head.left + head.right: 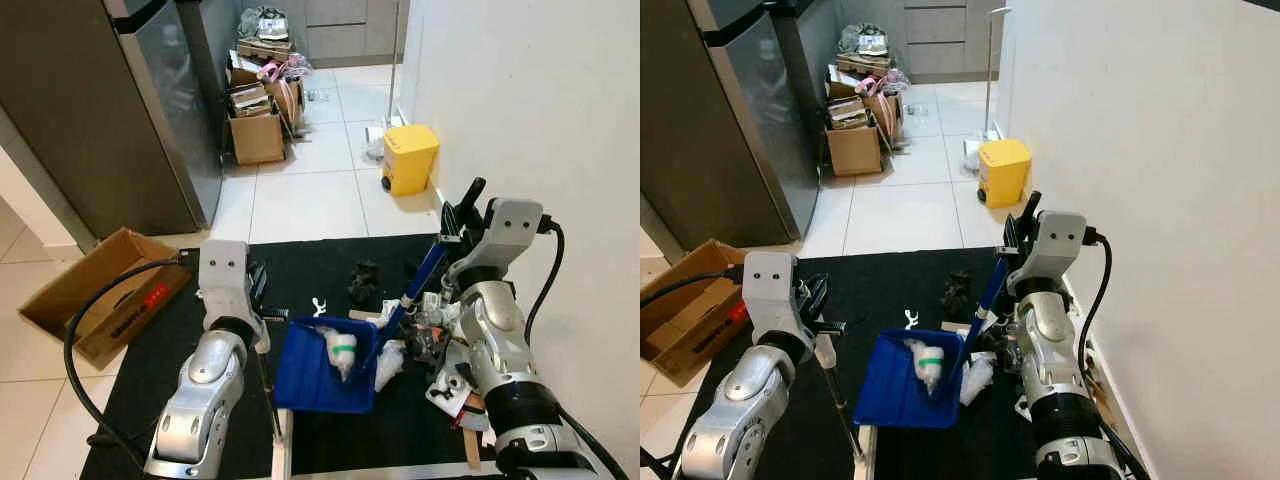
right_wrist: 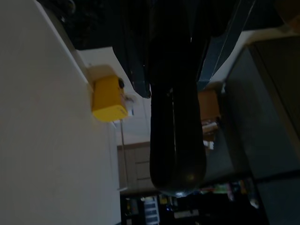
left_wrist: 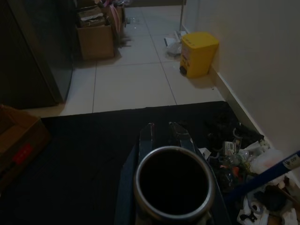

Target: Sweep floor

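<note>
On the black mat (image 1: 300, 262), near its right edge by the wall, I see my right gripper (image 1: 462, 215) closed around the blue brush handle (image 1: 418, 280), which slants down toward the blue dustpan (image 1: 322, 368). My left gripper (image 1: 812, 298) is clamped on the dustpan's upright pole (image 1: 836, 392); the pan sits in the middle of the mat at its near edge. A white bottle with a green band (image 1: 340, 350) lies inside the pan. Scattered litter (image 1: 425, 330) is piled just right of it. A yellow bin (image 1: 409, 157) stands on the tiles beyond the mat's far right corner.
</note>
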Motion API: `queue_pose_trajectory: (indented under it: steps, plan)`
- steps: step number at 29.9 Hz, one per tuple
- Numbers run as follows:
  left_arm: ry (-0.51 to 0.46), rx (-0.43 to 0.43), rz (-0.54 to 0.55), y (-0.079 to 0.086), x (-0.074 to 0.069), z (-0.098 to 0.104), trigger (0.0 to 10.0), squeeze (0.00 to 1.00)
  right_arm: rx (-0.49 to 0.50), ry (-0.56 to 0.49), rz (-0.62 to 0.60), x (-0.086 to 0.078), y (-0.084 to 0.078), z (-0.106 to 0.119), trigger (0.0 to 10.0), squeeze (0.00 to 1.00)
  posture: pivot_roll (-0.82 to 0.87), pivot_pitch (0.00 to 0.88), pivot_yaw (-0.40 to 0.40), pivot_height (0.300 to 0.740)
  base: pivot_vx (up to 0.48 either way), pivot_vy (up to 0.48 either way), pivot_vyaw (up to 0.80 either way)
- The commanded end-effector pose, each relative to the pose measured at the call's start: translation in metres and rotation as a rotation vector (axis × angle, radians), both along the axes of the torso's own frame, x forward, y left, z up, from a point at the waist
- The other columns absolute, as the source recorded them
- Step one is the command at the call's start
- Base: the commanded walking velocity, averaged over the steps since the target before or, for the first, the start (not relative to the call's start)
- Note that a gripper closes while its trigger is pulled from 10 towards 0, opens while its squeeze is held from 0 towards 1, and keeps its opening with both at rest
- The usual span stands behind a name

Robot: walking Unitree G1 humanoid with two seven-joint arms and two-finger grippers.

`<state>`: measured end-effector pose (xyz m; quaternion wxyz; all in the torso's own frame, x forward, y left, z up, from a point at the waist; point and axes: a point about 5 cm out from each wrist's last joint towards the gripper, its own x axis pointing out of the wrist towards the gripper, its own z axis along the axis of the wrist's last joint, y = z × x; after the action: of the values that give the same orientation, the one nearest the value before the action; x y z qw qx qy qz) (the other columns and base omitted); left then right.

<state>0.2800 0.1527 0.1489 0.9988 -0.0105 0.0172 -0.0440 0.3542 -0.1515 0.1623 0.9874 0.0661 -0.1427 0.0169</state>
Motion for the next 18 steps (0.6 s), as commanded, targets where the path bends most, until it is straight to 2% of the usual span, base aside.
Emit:
queue_pose_trajectory:
  steps: [1, 15, 18]
  plan:
    - [-0.006, 0.004, -0.011, -0.0028, -0.0017, -0.0018, 10.0, 0.00, -0.005, -0.016, 0.006, -0.0017, 0.0013, 0.0013, 10.0, 0.00, 0.05, 0.061, 0.000, 0.740, 0.000, 0.000, 0.00]
    - [-0.003, 0.014, -0.011, -0.0026, 0.0003, -0.0020, 10.0, 0.00, -0.017, 0.012, 0.000, -0.0027, 0.0018, -0.0048, 10.0, 0.00, 0.05, 0.062, 0.007, 0.740, 0.000, 0.000, 0.00]
    - [-0.002, 0.017, -0.009, -0.0024, 0.0002, -0.0025, 10.0, 0.00, -0.016, 0.016, 0.005, -0.0020, 0.0015, -0.0049, 10.0, 0.00, 0.05, 0.059, 0.008, 0.740, 0.000, 0.000, 0.59]
